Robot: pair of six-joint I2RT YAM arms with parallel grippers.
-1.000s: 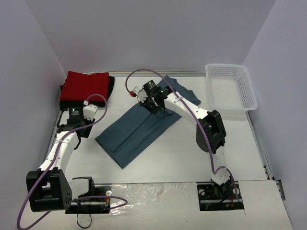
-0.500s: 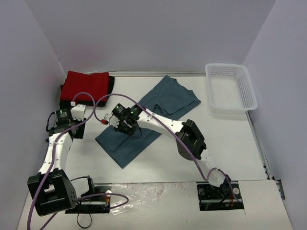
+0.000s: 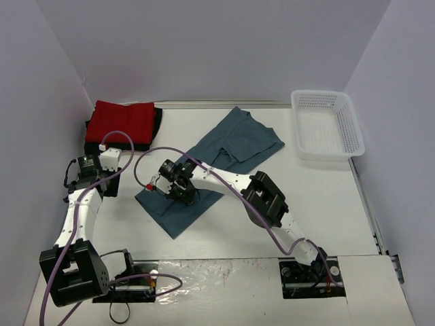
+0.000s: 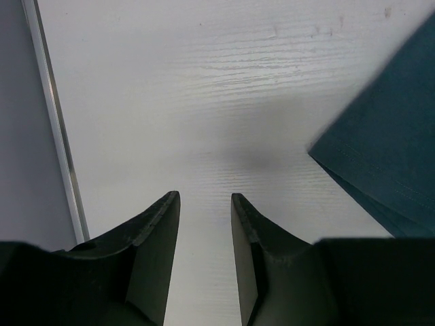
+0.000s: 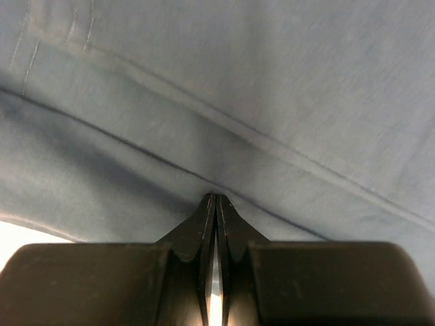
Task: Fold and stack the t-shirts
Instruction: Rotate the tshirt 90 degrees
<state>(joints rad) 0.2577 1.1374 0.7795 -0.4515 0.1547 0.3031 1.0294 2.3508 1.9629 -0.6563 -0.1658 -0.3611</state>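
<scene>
Shifted left since earlier, my right claw (image 5: 215,197) clamps the slate-blue cloth t-shirt (image 3: 238,139); left claw (image 4: 204,198) gapes over white worktop (image 4: 204,81); white plastic lattice basket (image 3: 317,94) sits upper right.

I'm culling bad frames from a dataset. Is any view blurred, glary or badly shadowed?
Top external: sharp and evenly lit, with only soft shadows under the arms. Left wrist: the table grain is crisp, with a soft dark shadow patch ahead of the near-black left gripper. Right wrist: the teal t-shirt fills the frame, close and slightly soft; the right gripper is a dark silhouette.
</scene>
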